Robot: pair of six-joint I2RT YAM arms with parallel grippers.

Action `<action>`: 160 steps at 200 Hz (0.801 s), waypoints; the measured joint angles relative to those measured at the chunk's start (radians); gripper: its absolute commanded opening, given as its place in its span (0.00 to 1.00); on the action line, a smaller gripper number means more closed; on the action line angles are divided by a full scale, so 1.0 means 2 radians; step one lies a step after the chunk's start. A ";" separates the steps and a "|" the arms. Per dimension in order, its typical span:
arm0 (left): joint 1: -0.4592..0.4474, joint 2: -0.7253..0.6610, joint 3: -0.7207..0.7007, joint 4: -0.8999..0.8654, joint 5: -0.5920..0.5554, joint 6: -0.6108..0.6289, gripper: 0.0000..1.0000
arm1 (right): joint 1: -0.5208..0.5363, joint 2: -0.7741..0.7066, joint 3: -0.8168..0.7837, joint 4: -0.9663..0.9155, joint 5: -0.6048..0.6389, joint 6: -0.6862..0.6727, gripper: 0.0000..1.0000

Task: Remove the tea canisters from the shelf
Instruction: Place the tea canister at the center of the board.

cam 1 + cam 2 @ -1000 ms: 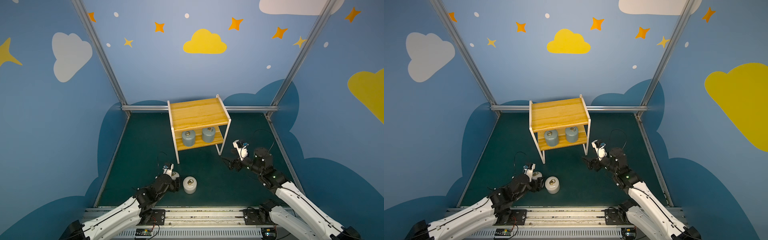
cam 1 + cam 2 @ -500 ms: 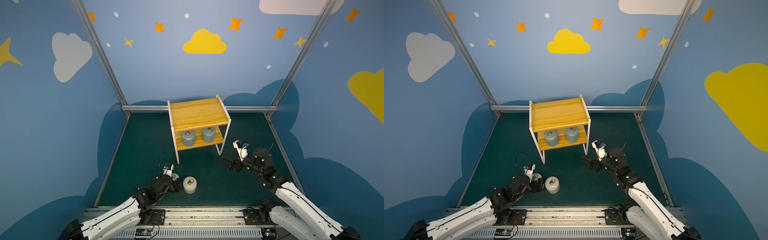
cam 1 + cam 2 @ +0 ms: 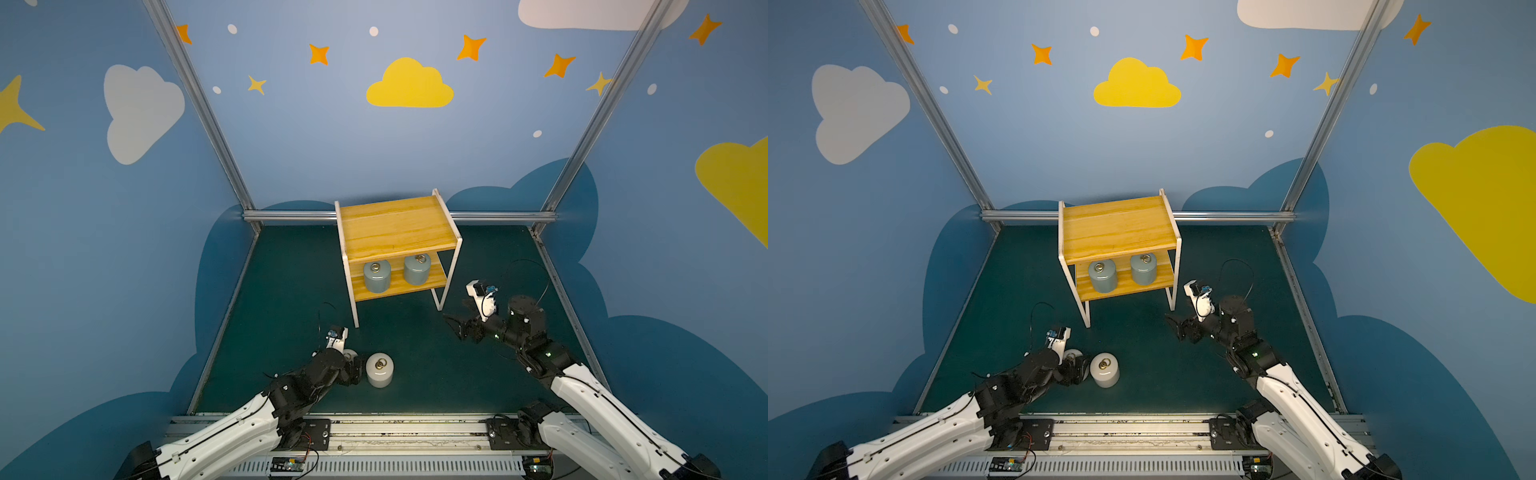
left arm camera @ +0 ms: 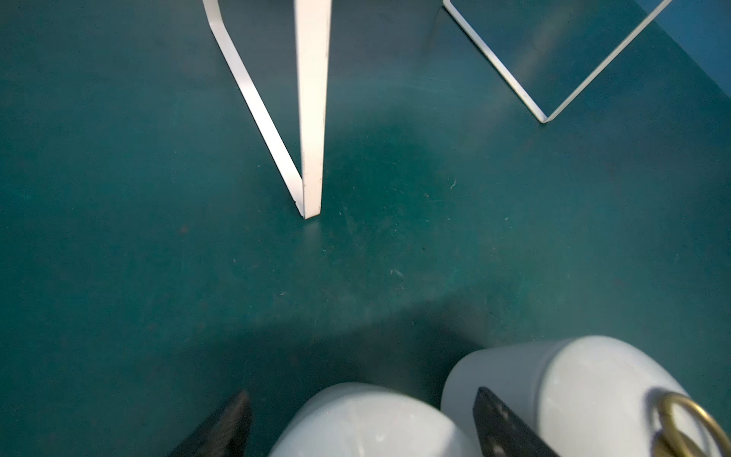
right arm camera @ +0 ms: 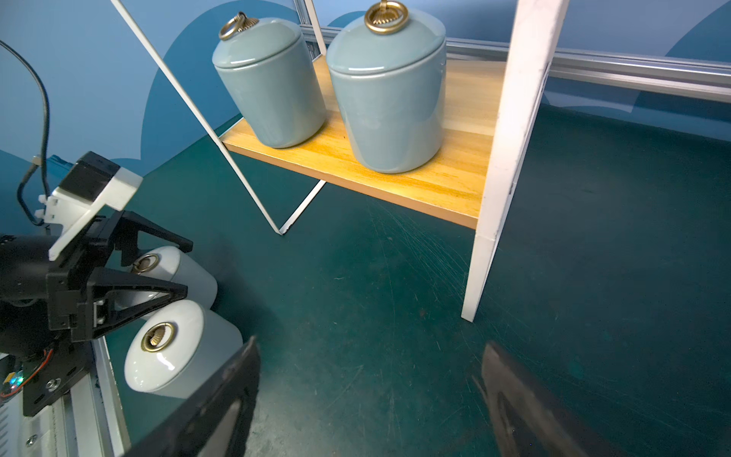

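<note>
With two white tea canisters on the counter, left claw released around one, we judge our empty, spread right claw must fetch the grey-blue pair from the shelf's lower board.

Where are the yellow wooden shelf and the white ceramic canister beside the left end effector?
yellow wooden shelf [image 3: 395,227]: in a top view, upper board.
white ceramic canister [image 3: 379,372]: in a top view, its lid.

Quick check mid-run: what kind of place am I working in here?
Most likely a robot test booth, not a real kitchen: blue walls painted with clouds and stars, bare metal posts at the corners, and both arms mounted on a rail along the front edge.
</note>
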 measured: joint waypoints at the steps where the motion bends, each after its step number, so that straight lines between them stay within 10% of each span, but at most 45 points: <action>1: 0.000 0.000 0.000 0.000 0.000 0.000 0.88 | 0.000 0.000 0.000 0.000 0.000 0.000 0.89; 160: -0.019 -0.025 0.042 -0.053 -0.002 -0.011 0.85 | -0.003 0.000 -0.006 0.002 0.000 0.000 0.89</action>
